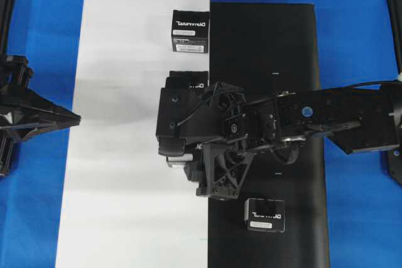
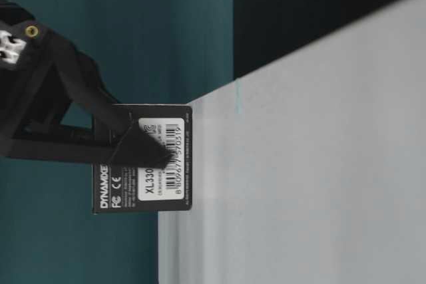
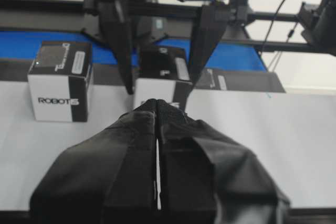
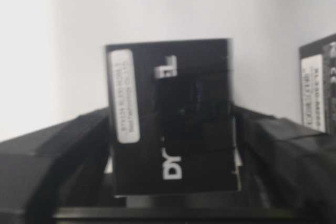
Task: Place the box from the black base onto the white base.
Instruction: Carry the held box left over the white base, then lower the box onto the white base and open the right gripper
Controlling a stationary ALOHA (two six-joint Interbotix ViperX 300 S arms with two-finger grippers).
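My right gripper (image 1: 182,117) reaches across from the black base (image 1: 270,48) and points down over the right part of the white base (image 1: 125,61). It is shut on the box (image 4: 170,119), a black carton with a white label. Its fingers (image 3: 123,51) flank the box (image 3: 160,72) on both sides. The box (image 2: 143,157) is at or just above the white base (image 2: 319,164); I cannot tell whether it touches. In the overhead view the gripper body hides it. My left gripper (image 1: 78,117) is shut and empty at the white base's left edge, facing the box.
A look-alike box (image 1: 190,31) stands on the white base's far right edge, close to the held one (image 4: 317,85). Another box (image 1: 265,214) lies on the black base near the front. The right arm (image 1: 326,111) spans the black base. Blue table (image 1: 38,29) surrounds both boards.
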